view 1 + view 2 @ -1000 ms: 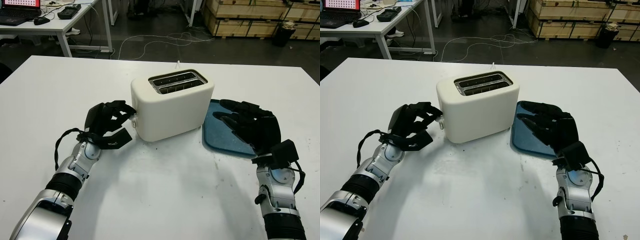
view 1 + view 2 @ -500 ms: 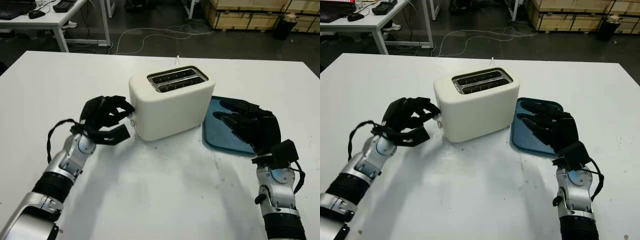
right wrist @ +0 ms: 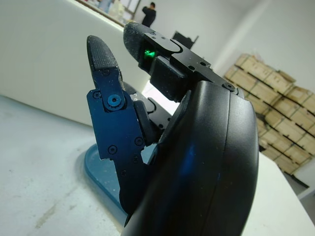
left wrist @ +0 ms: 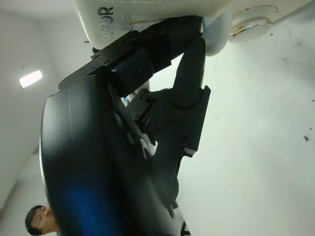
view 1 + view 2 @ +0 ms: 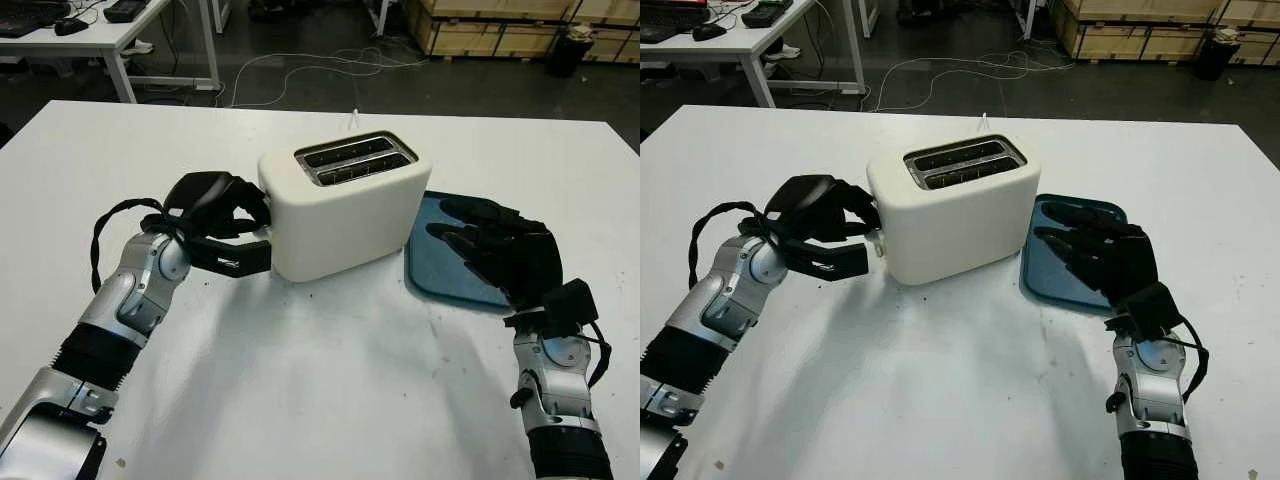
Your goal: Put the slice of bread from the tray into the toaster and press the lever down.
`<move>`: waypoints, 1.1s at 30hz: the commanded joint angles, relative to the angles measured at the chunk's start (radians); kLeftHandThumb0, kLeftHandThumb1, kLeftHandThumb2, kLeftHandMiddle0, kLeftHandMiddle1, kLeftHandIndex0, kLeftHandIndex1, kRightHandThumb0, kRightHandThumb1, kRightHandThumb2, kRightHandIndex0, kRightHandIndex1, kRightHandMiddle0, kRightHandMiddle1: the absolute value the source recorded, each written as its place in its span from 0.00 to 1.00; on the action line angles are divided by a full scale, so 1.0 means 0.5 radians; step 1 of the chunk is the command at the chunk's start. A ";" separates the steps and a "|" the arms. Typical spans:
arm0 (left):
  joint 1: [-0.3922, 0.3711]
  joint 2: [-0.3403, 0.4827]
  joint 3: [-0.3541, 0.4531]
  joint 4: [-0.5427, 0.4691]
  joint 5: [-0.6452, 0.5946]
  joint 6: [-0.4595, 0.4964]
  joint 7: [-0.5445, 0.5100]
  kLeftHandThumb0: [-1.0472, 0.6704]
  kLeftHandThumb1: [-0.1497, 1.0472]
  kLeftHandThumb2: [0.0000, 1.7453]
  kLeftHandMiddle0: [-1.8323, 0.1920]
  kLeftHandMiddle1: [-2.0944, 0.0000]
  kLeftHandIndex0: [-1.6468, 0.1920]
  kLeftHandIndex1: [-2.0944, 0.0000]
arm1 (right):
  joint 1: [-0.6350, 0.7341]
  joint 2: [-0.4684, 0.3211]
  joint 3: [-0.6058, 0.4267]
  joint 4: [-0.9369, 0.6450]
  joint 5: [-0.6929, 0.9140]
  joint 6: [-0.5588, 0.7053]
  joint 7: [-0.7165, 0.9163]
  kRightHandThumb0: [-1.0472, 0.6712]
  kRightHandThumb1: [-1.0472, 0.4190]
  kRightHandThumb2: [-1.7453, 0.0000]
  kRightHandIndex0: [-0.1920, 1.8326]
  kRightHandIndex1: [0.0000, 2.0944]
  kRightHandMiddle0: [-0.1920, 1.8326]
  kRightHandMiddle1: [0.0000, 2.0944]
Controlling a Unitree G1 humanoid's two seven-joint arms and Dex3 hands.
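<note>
The toaster (image 5: 345, 205) is showing a smooth cream plastic shell with metal slots. The tray (image 5: 440, 262) is looking like matt blue plastic. The table (image 5: 330, 390) is showing a matt white, scuffed top. Both hands, left (image 5: 215, 225) and right (image 5: 505, 255), are wearing glossy black plastic shells.

Dark floor (image 5: 300, 45) — cables (image 5: 300, 75), desk (image 5: 100, 30), wooden crates (image 5: 480, 25).

One partial marking readable, a raised letter "R" on the left end of the cream toaster (image 4: 147, 12), remaining letters illegible, no other text.
</note>
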 commanded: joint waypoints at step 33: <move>0.031 -0.939 -0.481 1.626 0.096 -0.369 0.563 0.49 0.89 0.03 0.56 0.51 0.37 0.88 | 0.021 -0.105 -0.031 -0.039 -0.042 0.050 -0.012 0.35 0.13 1.00 0.64 0.00 0.60 0.00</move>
